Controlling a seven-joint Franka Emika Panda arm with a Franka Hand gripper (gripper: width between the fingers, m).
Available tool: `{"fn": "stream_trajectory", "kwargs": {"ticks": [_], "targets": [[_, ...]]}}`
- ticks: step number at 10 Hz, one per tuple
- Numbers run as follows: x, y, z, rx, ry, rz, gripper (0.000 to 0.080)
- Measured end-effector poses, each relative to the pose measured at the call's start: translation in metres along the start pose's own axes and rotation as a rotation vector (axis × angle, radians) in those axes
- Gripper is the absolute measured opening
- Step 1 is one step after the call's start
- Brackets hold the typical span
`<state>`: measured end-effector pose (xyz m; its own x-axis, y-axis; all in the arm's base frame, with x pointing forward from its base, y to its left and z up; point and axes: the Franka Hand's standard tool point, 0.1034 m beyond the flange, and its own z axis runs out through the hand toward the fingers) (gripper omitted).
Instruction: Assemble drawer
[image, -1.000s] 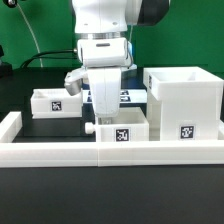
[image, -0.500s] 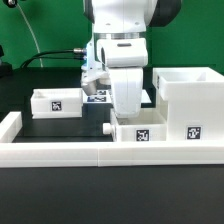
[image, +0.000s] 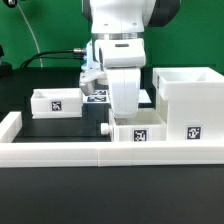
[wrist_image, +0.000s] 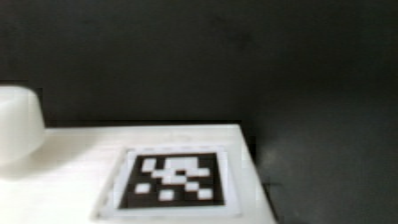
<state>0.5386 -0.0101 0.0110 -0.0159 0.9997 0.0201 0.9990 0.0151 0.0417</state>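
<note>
Hanging low at the middle of the scene: gripper (image: 126, 112), directly above the near tray (image: 138, 131) and down at its rim.

Finger state: cannot tell. Fingertips hidden behind the white hand body in the exterior view and out of frame in the wrist view.

Located near tray just behind the border wall (image: 60, 152), close beside the housing (image: 185, 95); contact between the two not resolvable.

Located housing at the exterior view's right, upright, open at the top, housing tag (image: 187, 130) on its front face.

Located second tray (image: 55, 102) at the exterior view's left, well apart from the other two drawer parts, with a square tag on its front.

Noted marker board (image: 97, 97) flat on the black table (image: 50, 125), largely hidden behind the arm.

Wrist view blurred: white surface, apparently part of the near tray, bearing a black-and-white tag (wrist_image: 175, 180); rounded white shape at one edge; dark table beyond.
</note>
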Motion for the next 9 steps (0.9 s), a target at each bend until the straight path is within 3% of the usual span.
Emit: {"fn": "stream_trajectory", "kwargs": {"ticks": [9], "targets": [[0.0036,-0.0013,0.0012,-0.003,0.003,0.197,0.0042]]}}
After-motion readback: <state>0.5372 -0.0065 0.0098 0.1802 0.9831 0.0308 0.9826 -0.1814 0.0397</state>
